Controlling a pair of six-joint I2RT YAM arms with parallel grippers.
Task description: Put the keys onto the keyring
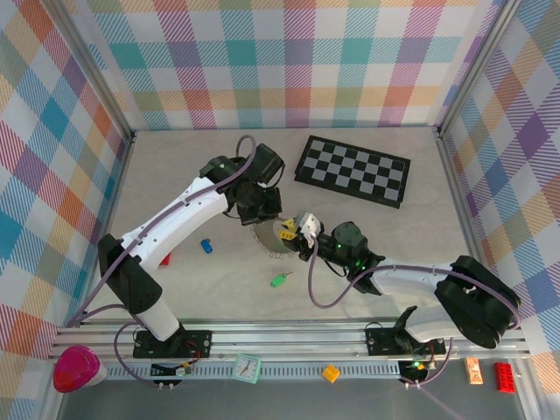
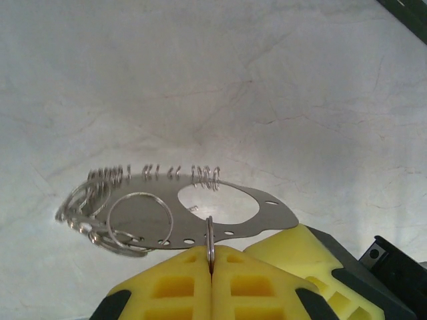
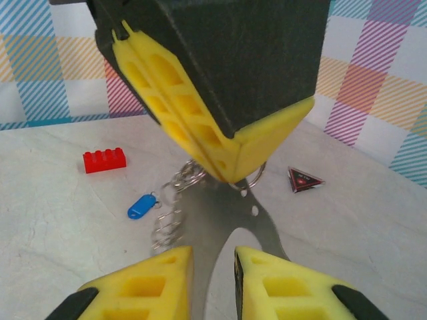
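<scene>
Left gripper (image 2: 211, 259) is pinched shut on one thin wire ring of the silvery flat-plate keyring (image 2: 227, 208), and the plate hangs just past its fingertips. Right gripper (image 3: 213, 270) fingers are narrow and straddle the plate's tail; I can't tell if they bite. The small blue plastic-headed key (image 3: 140, 207) lies beyond and left of the right fingers. The green-headed key (image 1: 278, 280) is loose, apart from both. I'd clamp the plate square with the right gripper before the left releases, so the ring doesn't swing.

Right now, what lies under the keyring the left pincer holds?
Through the oval cutout in the keyring, bare table shows, nothing lying on it. The left pincer, shut on the keyring, covers the table nearest it.
</scene>
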